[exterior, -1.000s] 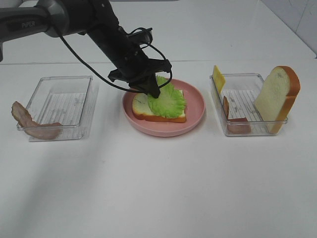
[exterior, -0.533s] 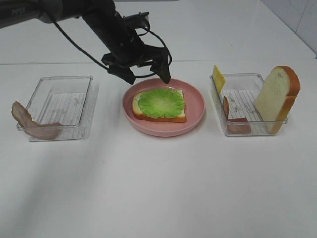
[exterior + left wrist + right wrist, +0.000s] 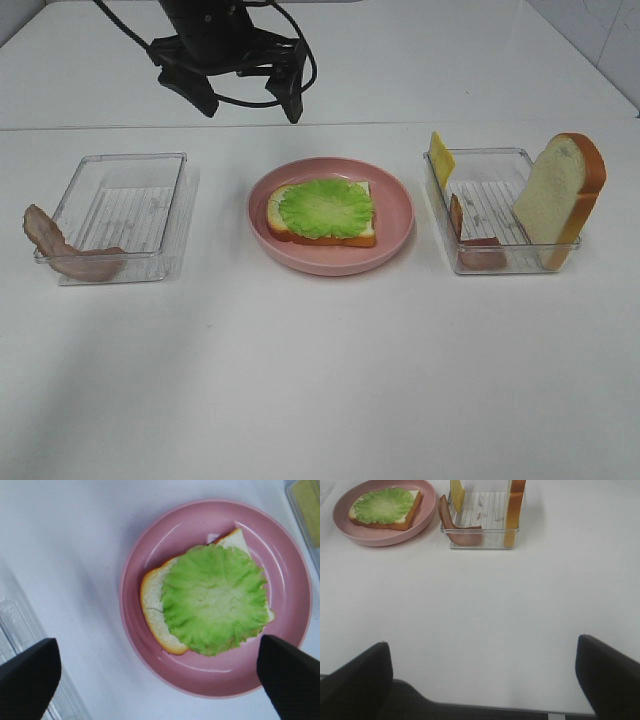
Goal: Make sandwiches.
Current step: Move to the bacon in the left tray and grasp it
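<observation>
Left gripper (image 3: 252, 111) hangs high behind the pink plate (image 3: 395, 215), its jaws spread wide and holding nothing. The right gripper (image 3: 482, 677) is also released and empty, high over the bare desk (image 3: 320, 380) near its front edge. On the plate lies one bread slice (image 3: 283, 212) with the lettuce (image 3: 325, 208) flat on top, covering most of it. So the sandwich seems to be at its second layer, and the filling step is in hand. One bacon strip (image 3: 60, 250) lies at the front corner of the left tray (image 3: 125, 215). The right tray (image 3: 500, 170) holds a cheese slice (image 3: 440, 158), another bacon piece (image 3: 478, 248) and the second bread slice (image 3: 560, 195), standing on edge. The next move probably calls for a gripper to go down to a tray, close on bacon or cheese and carry it over the lettuce.
</observation>
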You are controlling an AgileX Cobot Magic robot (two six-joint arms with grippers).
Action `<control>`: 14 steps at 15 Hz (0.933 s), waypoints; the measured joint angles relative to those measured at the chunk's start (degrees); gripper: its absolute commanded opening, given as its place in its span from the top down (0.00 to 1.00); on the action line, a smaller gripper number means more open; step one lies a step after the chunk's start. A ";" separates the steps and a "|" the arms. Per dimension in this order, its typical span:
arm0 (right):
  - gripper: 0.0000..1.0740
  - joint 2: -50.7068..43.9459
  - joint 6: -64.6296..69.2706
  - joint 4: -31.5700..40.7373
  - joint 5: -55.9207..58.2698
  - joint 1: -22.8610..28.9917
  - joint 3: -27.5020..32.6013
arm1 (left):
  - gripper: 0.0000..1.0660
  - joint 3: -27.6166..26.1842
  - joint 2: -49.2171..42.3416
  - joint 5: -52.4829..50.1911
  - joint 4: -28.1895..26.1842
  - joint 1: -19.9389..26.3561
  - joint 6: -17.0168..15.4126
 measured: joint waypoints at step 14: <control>0.10 0.00 0.00 0.00 0.00 0.00 0.00 | 0.04 39.25 -22.92 0.74 6.47 23.84 4.93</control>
